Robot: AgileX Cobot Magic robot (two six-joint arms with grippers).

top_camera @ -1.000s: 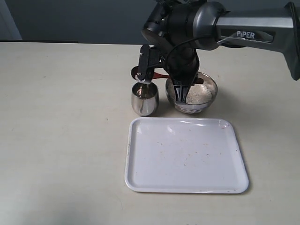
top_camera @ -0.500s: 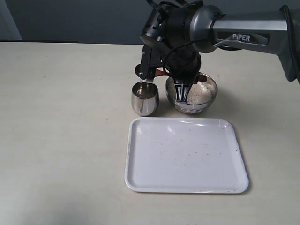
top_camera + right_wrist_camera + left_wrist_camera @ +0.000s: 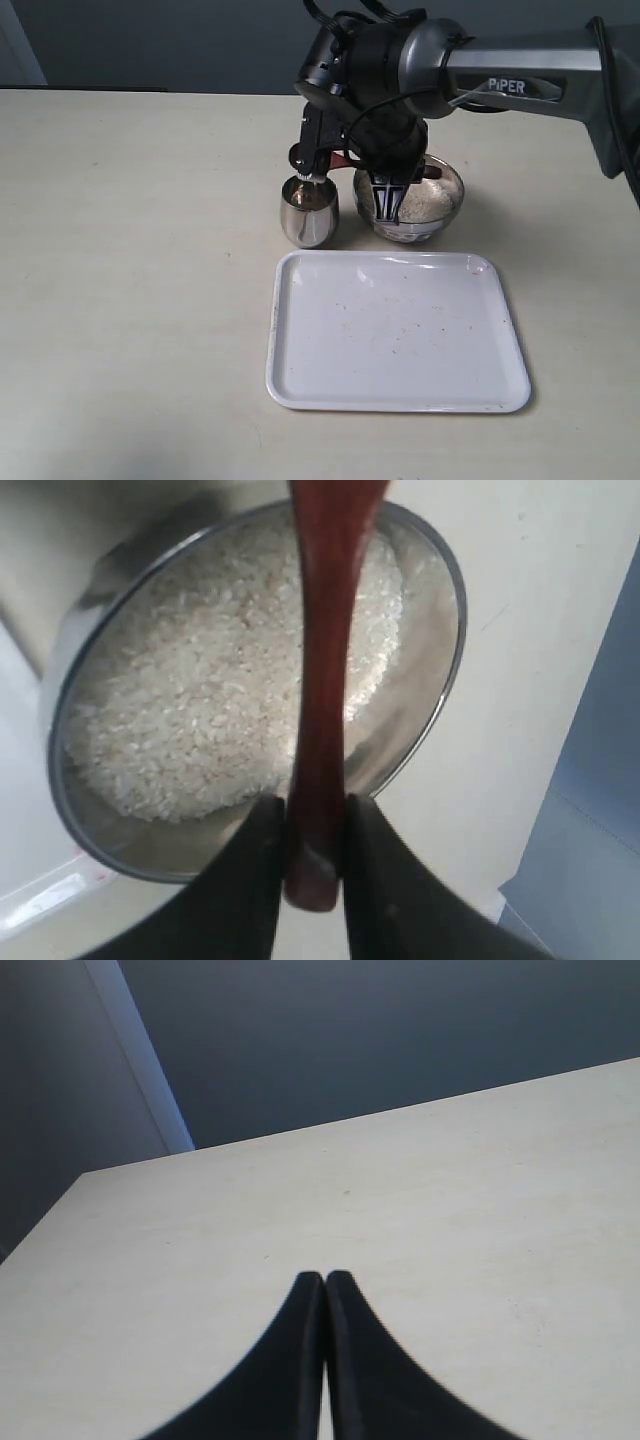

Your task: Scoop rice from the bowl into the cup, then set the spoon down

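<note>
The cup point(image 3: 309, 212) stands just left of the bowl point(image 3: 412, 228), which holds white rice point(image 3: 425, 200). My right gripper point(image 3: 385, 190) hangs over the bowl, shut on the handle of the spoon point(image 3: 342, 160). The spoon's head reaches left above the cup's mouth and is partly hidden behind a black part of the wrist. In the right wrist view the fingers point(image 3: 370, 860) clamp the spoon point(image 3: 325, 630) near its end, above the rice point(image 3: 200, 700) and the bowl point(image 3: 456, 650). My left gripper point(image 3: 325, 1278) is shut and empty over bare table, out of the exterior view.
A white tray point(image 3: 400, 330) lies in front of the cup and bowl, close to both. The beige table point(image 3: 130, 280) spreads left of them. The right arm point(image 3: 520, 85) reaches in from the right.
The right arm has shifted slightly left and turned at the wrist. The spoon's head has stayed over the cup's mouth. Cup, bowl and tray have not moved.
</note>
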